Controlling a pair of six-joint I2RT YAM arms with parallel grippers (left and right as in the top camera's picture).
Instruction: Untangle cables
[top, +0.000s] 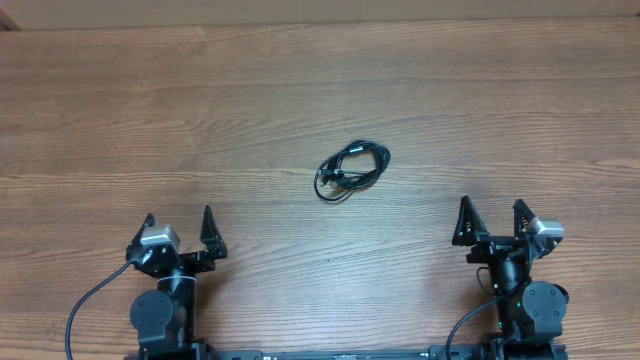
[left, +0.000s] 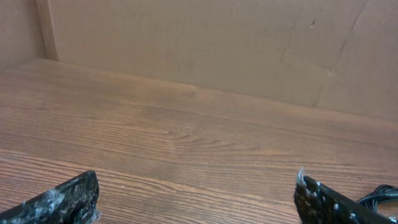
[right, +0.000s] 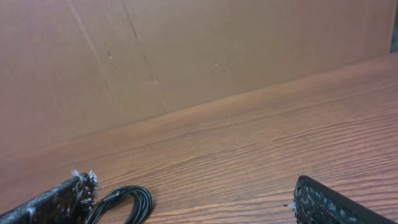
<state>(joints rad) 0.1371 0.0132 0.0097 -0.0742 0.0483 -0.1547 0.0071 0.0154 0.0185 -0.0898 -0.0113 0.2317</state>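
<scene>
Left claw: my left claw (top: 178, 215) stood wide, its jaws spread far apart and gripping nothing.
Left fingers: in the left wrist view my two dark fingers (left: 65, 199) sat in the bottom corners, tips scuffed whitish, with bare wood between them.
Right claw: my right claw (top: 491, 203) stood just as wide and held nothing.
Right fingers: in the right wrist view the fingers (right: 56, 202) likewise sat in the bottom corners, the same pale wear on their tips.
Claws' place: both were at the near edge of the table (top: 300, 80), one towards each side, well apart, tips pointing at the far side.
Cables: the cables (top: 352, 170) lay flat on the wood as one small black bundle of loose loops, near the middle of the table. They lay farther out than both claws, between them, somewhat nearer my right one, and touched neither.
Cables from the wrists: the left wrist view caught only a bit of loop in the lower right corner, past the finger there. The right wrist view showed a rounded loop next to the finger at lower left.
Plug ends: too small for me to tell.
Wall: a plain brown cardboard wall (left: 186, 50) with creases stood along the far edge.
Wires: a black wire (top: 85, 305) curved back from each arm's wrist.
</scene>
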